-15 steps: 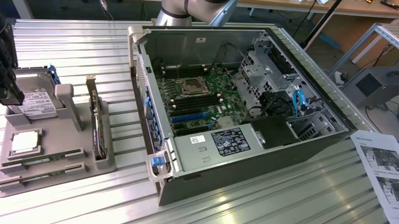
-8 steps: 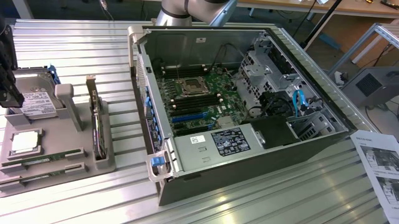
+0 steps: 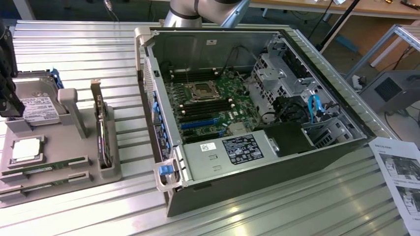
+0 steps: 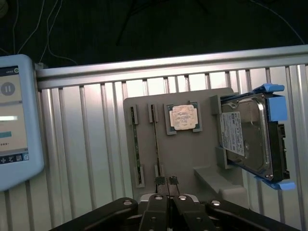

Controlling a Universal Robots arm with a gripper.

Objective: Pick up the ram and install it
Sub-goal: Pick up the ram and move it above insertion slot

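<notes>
Two green ram sticks stand on edge in slots of the grey parts tray (image 4: 202, 154); one ram stick (image 4: 155, 144) has its end close by my fingertips in the picture, the other (image 4: 135, 144) lies beside it. In the exterior view the ram sticks (image 3: 46, 167) lie at the tray's (image 3: 111, 172) near end. My gripper (image 4: 167, 181) hangs over the tray's edge, shut, with nothing between its fingers. The open computer case (image 3: 262, 113) shows the motherboard with its long dark memory slots (image 3: 200, 101).
On the tray also sit a silver processor (image 4: 183, 117) and a hard drive (image 4: 243, 137) in a blue-clipped holder. A tablet (image 4: 14, 120) lies on the ribbed metal table. A dark object (image 3: 7, 73) stands at the exterior view's left edge, and a paper sheet (image 3: 400, 172) lies at its right.
</notes>
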